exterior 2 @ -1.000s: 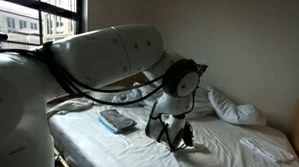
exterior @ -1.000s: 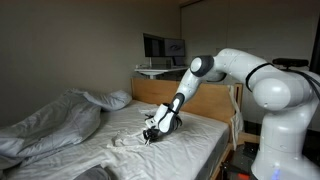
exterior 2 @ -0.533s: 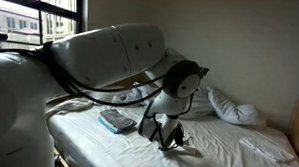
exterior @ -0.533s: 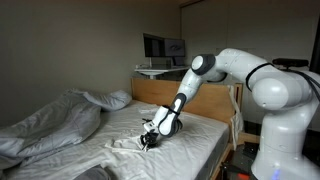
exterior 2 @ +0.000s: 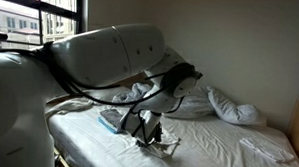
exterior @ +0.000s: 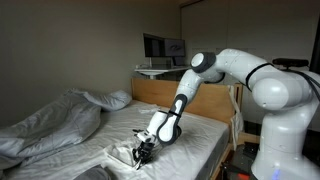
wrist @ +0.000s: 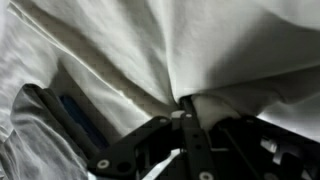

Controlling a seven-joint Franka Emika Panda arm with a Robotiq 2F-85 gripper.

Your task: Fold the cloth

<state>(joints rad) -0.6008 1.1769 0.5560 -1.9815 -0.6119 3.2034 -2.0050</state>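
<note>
The cloth (exterior: 178, 135) is a small piece lying rumpled on the bed (exterior: 150, 90) and takes the lower middle of both exterior views, while in the wrist view much of the upper middle and right is filled by it. The pincer (exterior: 143, 153) is found low in the centre of an exterior view, brought down onto the bed near its front edge, where a small heap of fabric is gathered around it. In the wrist view the pincer (wrist: 186, 100) is seen clenched, and a ridge of the cloth (wrist: 150, 45) is pinched between the fingertips; a tight crease runs from this pinch toward the upper left of the frame, so the cloth is judged to be really grasped and not only touched. Whether the pinch sits on a hem or in the open field of the fabric cannot be told. The cloth is judged to be light, thin and very soft, with no stiffness of its own: it will hang and follow wherever it is pulled, and wrinkles will be made easily. A thin pinch may slip out if it is pulled fast, and the far part may be dragged along the bed. A hold at a corner or an edge is judged best, since a hold in the middle only lifts a tent. The duvet (exterior: 50, 125), at the left of the frame, lies well apart and should not be caught.
</note>
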